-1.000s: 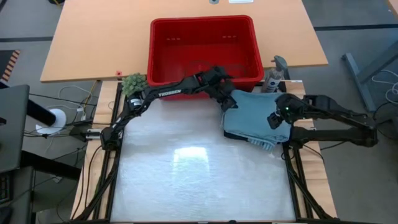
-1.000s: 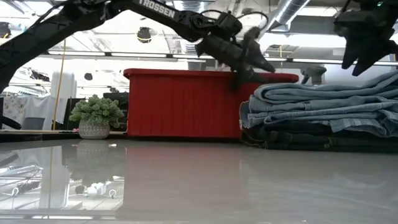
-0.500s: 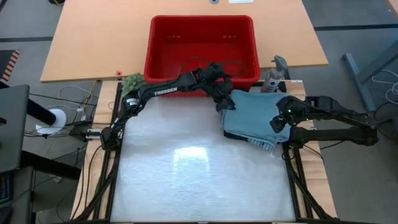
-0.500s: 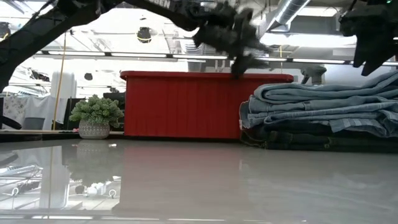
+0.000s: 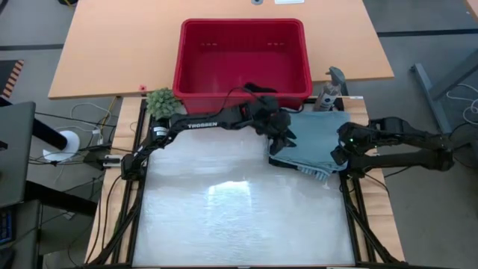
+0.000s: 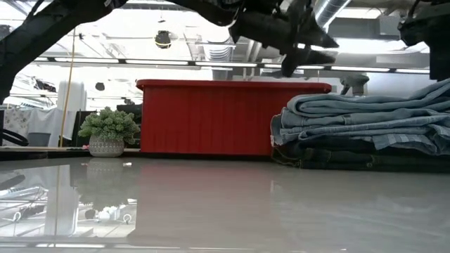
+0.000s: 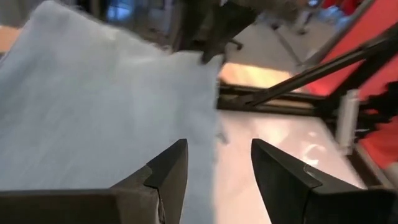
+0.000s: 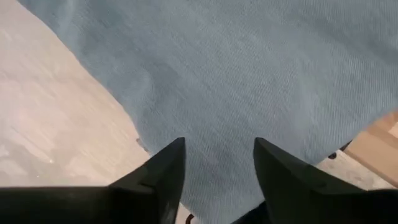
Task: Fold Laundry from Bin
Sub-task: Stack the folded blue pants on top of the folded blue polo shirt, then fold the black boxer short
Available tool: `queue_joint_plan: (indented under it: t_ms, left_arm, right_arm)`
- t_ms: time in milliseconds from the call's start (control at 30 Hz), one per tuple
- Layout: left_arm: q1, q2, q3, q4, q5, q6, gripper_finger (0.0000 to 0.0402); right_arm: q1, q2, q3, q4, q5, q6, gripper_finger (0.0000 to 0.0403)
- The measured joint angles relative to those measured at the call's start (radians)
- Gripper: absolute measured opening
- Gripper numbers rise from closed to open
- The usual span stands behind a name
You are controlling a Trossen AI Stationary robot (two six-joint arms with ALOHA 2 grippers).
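Observation:
The laundry lies as a folded stack at the table's far right, light blue denim on top and dark pieces at the bottom. The red bin stands behind the table, with no cloth showing in it. My left gripper hovers open above the stack's left edge and touches nothing; in the low view it shows well above the pile. My right gripper hangs open over the stack's right side, pointing steeply down, clear of the cloth.
A small green plant sits at the bin's near left corner. A spray bottle stands by the bin's right end, just behind the stack. The glossy white table top lies bare left of and in front of the stack.
My left gripper has risen and swung from the stack's far left corner toward the table's right and near side, rolling a little as it went. My right gripper has drifted slightly toward the table's right edge. The stack has stayed in place.

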Motion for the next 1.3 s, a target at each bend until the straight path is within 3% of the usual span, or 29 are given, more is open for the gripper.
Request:
queue_joint_plan:
  t_ms: [200, 433, 533, 600, 767, 900, 1100, 1167, 1300]
  left_arm:
    - [0.004, 0.001, -0.083, 0.073, -0.056, -0.025, 0.0122]
    - [0.003, 0.003, -0.183, 0.156, -0.047, -0.106, 0.0020]
    - [0.003, 0.002, -0.199, 0.163, 0.014, -0.150, 0.0006]
    - [-0.001, -0.004, -0.193, 0.166, 0.079, -0.167, 0.0005]
    - [-0.022, -0.099, -0.158, 0.224, 0.129, -0.213, 0.0001]
    - [-0.020, -0.169, -0.127, 0.215, 0.133, -0.244, 0.0000]
    - [0.018, -0.318, -0.110, 0.192, 0.127, -0.220, 0.0000]
    - [0.041, -0.374, -0.109, 0.112, 0.091, -0.164, 0.0000]
    - [0.111, -0.466, -0.112, -0.066, -0.111, 0.003, 0.0000]
  right_arm:
    - [0.042, 0.000, 0.000, -0.001, 0.001, 0.029, 0.0130]
    - [0.064, 0.007, 0.000, -0.005, 0.005, 0.022, 0.0042]
    - [0.064, 0.004, 0.000, 0.002, 0.005, 0.022, 0.0018]
    - [0.064, -0.001, 0.000, 0.003, 0.005, 0.004, 0.0014]
    - [0.064, -0.009, 0.016, 0.003, 0.007, -0.016, 0.0037]
    - [0.064, -0.010, 0.071, 0.004, 0.007, -0.057, 0.0046]
    - [0.064, -0.009, 0.222, 0.034, 0.026, -0.095, 0.0025]
    - [0.064, -0.009, 0.281, 0.089, 0.044, -0.121, 0.0020]
    - [0.061, 0.008, 0.381, 0.308, 0.136, -0.243, 0.0021]
